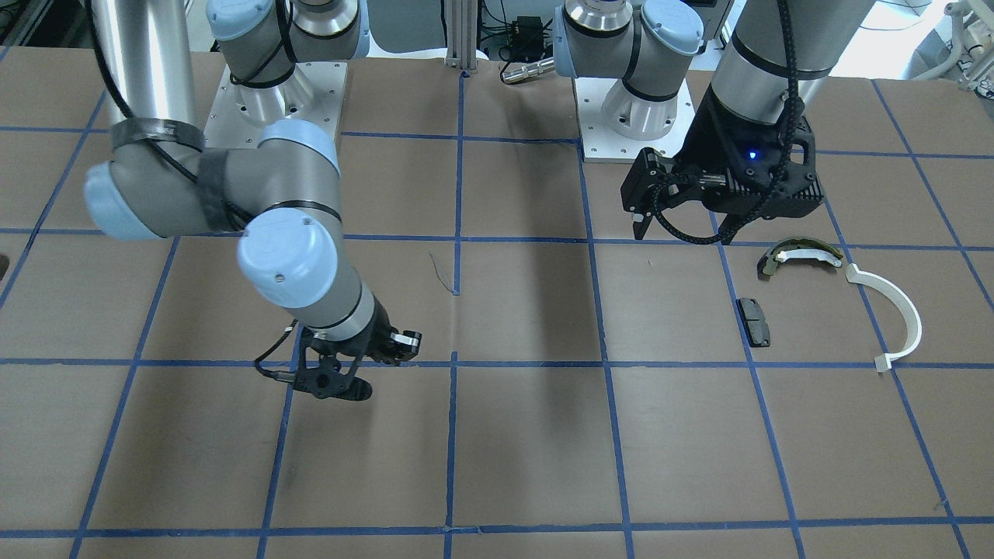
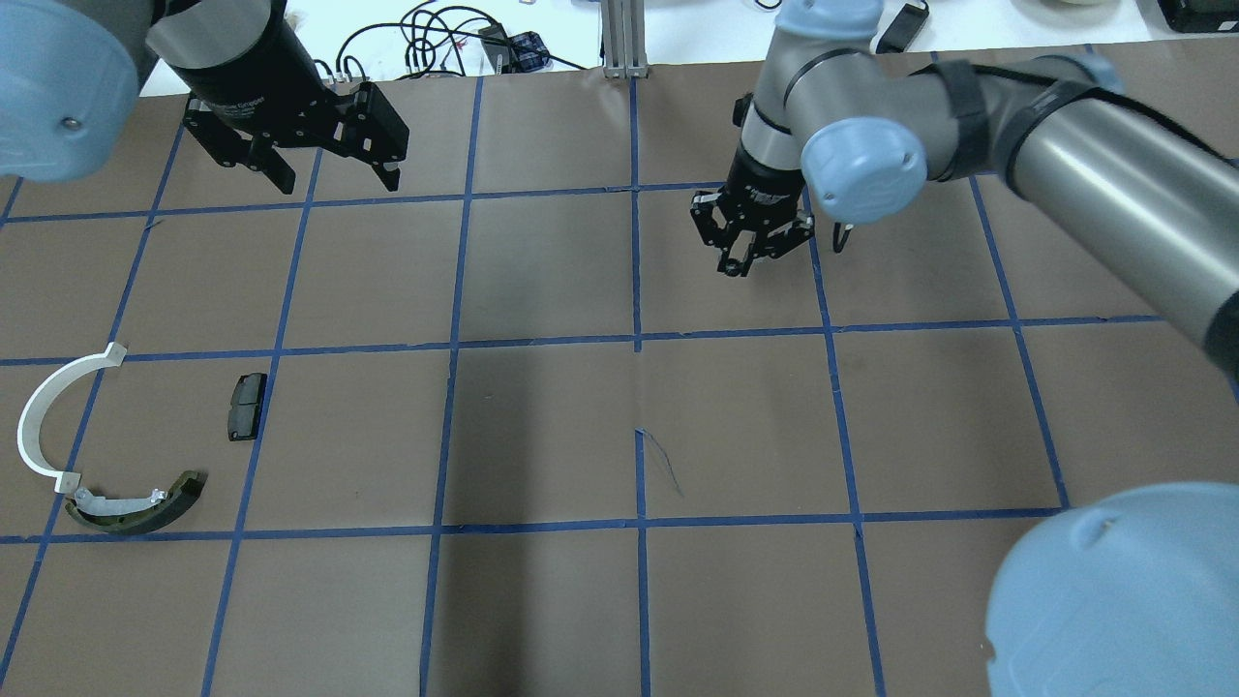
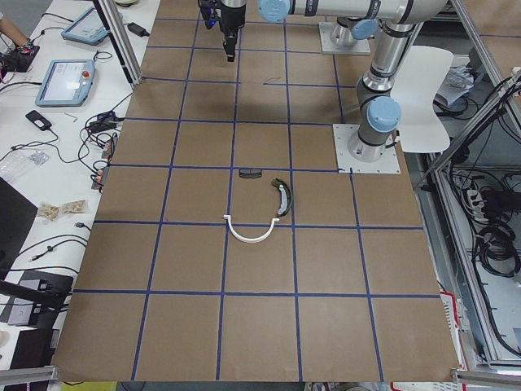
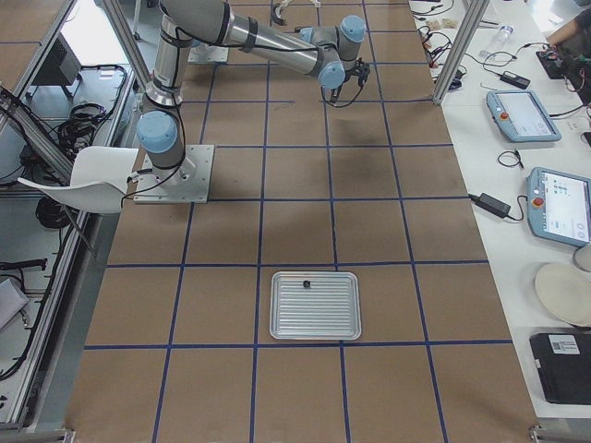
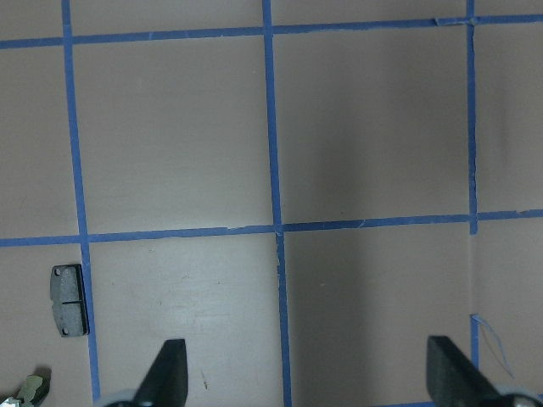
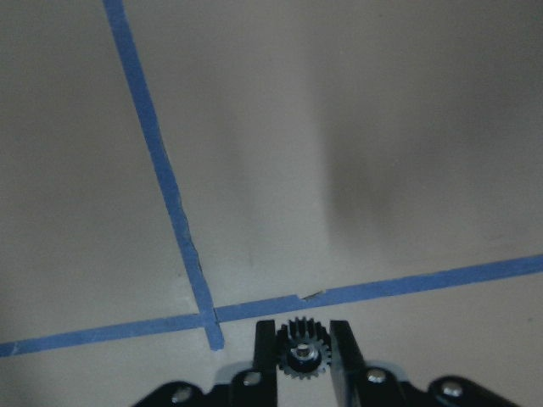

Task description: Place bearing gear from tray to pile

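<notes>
right gripper [image 2: 750, 254] is pinching the bearing gear [image 6: 298, 354], left gripper [image 2: 339, 182] is hanging spread; I'd be carrying it level across to the bare middle of the table and releasing low, well away from the other things

Bearing gear [image 6: 297, 356]: dark metal, matt teeth, with a brighter, shiny hub.
Right gripper [image 6: 299, 335]: matt black fingers, with small bright screw heads on the body.
Left gripper [image 2: 339, 182]: black housing, matt, seemingly plastic.
Tray [image 4: 315, 314]: silvery metal with a ribbed floor and a dull sheen.
Half-ring arc [image 2: 24, 426]: white plastic, smooth, faintly glossy.
Brake shoe [image 2: 135, 511]: matt olive lining on a pale whitish web.
Pad [image 2: 246, 407]: dark grey-black, matt.
Table [image 2: 542, 426]: brown paper-like cover, matt, crossed by smooth blue tape.
Arms [image 2: 1113, 165]: smooth grey metal tubes with a satin finish; the pale blue caps are glossy.
</notes>
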Action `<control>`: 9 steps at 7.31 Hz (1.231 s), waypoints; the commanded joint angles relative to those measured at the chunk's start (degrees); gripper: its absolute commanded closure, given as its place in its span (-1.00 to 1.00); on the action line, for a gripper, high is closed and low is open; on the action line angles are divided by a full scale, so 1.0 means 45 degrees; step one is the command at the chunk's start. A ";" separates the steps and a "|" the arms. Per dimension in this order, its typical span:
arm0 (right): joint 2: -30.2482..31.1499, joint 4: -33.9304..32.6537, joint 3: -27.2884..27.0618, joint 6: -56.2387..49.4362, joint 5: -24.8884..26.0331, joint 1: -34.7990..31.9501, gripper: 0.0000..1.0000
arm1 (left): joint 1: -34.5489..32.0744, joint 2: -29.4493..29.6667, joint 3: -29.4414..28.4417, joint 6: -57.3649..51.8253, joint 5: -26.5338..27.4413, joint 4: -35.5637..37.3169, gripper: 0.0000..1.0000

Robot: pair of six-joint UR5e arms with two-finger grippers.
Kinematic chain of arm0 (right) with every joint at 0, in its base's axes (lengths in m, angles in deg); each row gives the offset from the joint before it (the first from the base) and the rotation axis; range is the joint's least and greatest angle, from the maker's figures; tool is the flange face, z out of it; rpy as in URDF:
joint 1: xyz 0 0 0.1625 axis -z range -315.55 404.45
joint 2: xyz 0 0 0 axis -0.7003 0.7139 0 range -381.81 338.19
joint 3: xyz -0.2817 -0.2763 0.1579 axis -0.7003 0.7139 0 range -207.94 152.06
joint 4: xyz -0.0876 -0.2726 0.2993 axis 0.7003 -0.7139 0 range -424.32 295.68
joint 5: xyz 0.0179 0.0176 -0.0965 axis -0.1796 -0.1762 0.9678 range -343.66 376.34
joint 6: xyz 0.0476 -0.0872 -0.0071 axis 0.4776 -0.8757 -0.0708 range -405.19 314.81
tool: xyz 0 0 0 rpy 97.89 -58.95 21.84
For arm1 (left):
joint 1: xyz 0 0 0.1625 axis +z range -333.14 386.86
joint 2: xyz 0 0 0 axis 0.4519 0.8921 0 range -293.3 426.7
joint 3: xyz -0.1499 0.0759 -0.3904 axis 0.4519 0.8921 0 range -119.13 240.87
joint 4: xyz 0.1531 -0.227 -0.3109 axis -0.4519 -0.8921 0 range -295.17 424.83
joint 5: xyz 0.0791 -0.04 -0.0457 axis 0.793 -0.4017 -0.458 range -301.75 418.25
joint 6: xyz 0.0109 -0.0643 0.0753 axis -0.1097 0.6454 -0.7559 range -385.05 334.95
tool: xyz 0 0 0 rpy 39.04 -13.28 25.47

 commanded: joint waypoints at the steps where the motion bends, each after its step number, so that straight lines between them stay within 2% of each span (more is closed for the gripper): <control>1: -0.0291 -0.0892 -0.0663 0.1040 -0.0007 -0.1056 1.00 | 0.0000 0.0001 0.0000 0.0000 0.0012 0.0000 -1.00; 4: -0.0312 -0.0892 -0.1092 0.1200 -0.0085 -0.2073 1.00 | 0.0000 0.0039 0.0000 0.0116 0.0031 0.0000 -1.00; 5: -0.0254 -0.0892 -0.1210 0.1220 -0.0066 -0.2192 0.30 | -0.0019 0.0078 0.0000 0.0175 0.0031 0.0000 -1.00; 6: -0.0253 -0.0931 -0.1288 0.1239 0.0108 -0.2194 -0.69 | -0.0058 0.0137 0.0000 0.0215 0.0012 0.0000 -1.00; 7: -0.0137 -0.0893 -0.1192 0.1239 0.0168 -0.2174 -1.00 | -0.0058 0.0118 0.0019 0.0215 0.0031 0.0000 -1.00; 9: 0.0524 -0.0718 -0.1133 0.0910 0.0381 -0.0914 -1.00 | -0.0058 0.0137 0.0039 0.0195 0.0031 -0.0019 -1.00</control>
